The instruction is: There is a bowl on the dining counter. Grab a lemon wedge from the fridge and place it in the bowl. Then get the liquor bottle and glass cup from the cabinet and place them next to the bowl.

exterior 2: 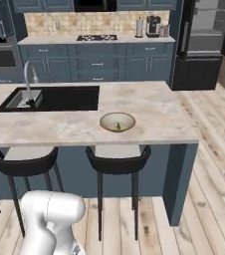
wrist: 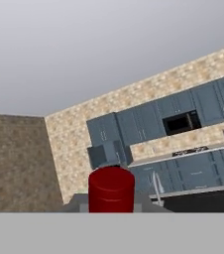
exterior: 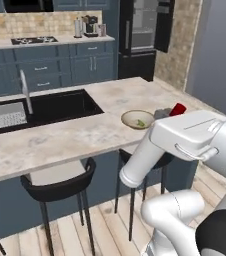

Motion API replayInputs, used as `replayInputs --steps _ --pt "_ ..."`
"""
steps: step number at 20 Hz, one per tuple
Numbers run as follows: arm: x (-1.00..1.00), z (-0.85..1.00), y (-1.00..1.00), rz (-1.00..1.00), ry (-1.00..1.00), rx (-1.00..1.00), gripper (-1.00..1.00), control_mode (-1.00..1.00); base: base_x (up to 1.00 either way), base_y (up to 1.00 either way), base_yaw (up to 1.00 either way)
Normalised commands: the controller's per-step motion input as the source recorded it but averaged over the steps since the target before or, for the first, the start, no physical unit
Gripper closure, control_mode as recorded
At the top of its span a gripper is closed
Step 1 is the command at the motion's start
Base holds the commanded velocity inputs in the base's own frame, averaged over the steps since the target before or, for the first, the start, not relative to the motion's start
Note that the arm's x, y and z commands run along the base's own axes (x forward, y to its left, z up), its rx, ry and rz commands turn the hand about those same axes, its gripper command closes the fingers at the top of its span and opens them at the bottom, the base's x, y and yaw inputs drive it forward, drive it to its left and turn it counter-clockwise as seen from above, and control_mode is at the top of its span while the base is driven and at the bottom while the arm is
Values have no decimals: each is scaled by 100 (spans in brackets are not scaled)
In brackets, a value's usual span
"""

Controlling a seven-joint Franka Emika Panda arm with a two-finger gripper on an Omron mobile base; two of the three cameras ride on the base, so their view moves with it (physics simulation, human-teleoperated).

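One bowl (exterior 2: 117, 121) holding one lemon wedge (exterior 2: 118, 126) on the worktop (exterior 2: 59, 127), two stools (exterior 2: 117, 164) below; jaws gripping one red-capped bottle (wrist: 111, 189).

Even, diffuse light fills the rendered kitchen, with no visible lamp and no glare. The pale counter (exterior: 75, 132) is bright and shadows under the stools (exterior 2: 117, 162) are soft. The sink (exterior: 50, 107) reads as a flat black patch. All pictures are low in resolution and slightly soft, with jagged edges; the hand view is tilted.
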Motion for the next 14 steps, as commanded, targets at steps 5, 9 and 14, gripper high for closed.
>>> replayInputs --steps 5,9,14 --pt "0 0 0 0 0 0 100 100 62 -66 40" --pt "0 0 0 0 0 0 100 100 51 -69 31" --pt "0 0 0 0 0 0 100 100 59 -55 14"
